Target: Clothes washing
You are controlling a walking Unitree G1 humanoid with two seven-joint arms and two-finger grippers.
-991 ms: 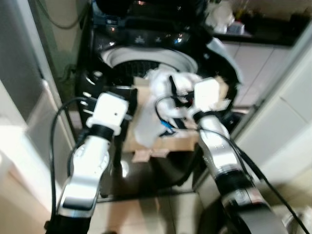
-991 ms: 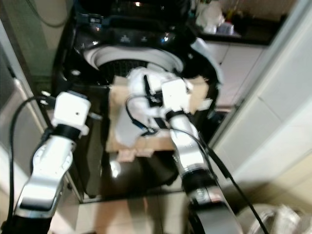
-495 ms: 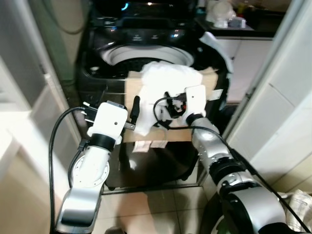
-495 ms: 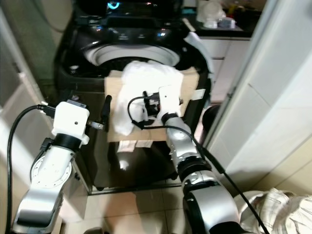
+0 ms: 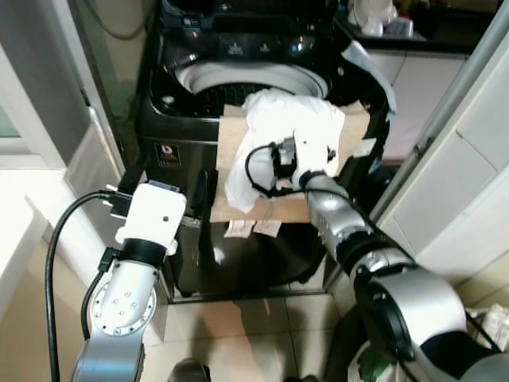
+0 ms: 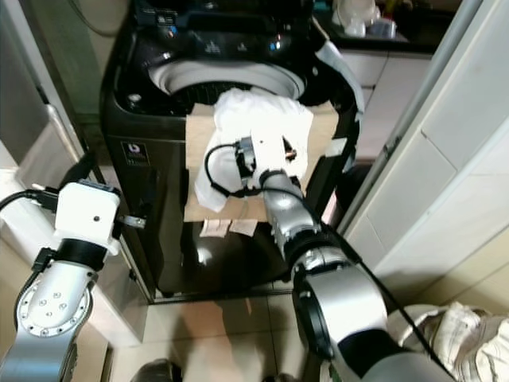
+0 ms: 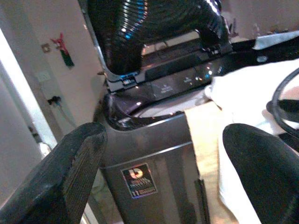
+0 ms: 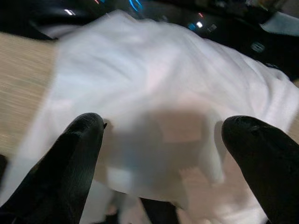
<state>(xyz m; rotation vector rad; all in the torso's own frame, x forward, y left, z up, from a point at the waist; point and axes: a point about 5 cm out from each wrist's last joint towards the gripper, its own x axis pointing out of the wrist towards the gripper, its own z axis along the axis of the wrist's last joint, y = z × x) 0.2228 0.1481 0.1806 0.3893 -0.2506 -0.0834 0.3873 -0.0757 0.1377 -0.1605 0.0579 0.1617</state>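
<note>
A black top-loading washing machine (image 5: 238,72) stands in front of me with its lid (image 7: 154,23) raised and the drum open. A brown cardboard sheet (image 5: 231,151) rests across its front rim. On it lies a bunched white garment (image 5: 298,119), part of which hangs over the front. My right gripper (image 8: 163,128) is at the garment's near side, open, with the cloth just ahead between its fingers (image 8: 79,144). My left gripper (image 7: 163,140) is open and low at the machine's front left corner, beside the cardboard and holding nothing.
A white cabinet wall (image 5: 469,159) closes in on the right. A pale door panel (image 5: 48,103) stands at the left. A crumpled cloth (image 6: 461,334) lies on the floor at bottom right. Tiled floor (image 5: 238,326) lies in front of the machine.
The view has shifted and sharpened. My right gripper has moved down at the white garment. My left gripper has dropped lower and back from the cardboard.
</note>
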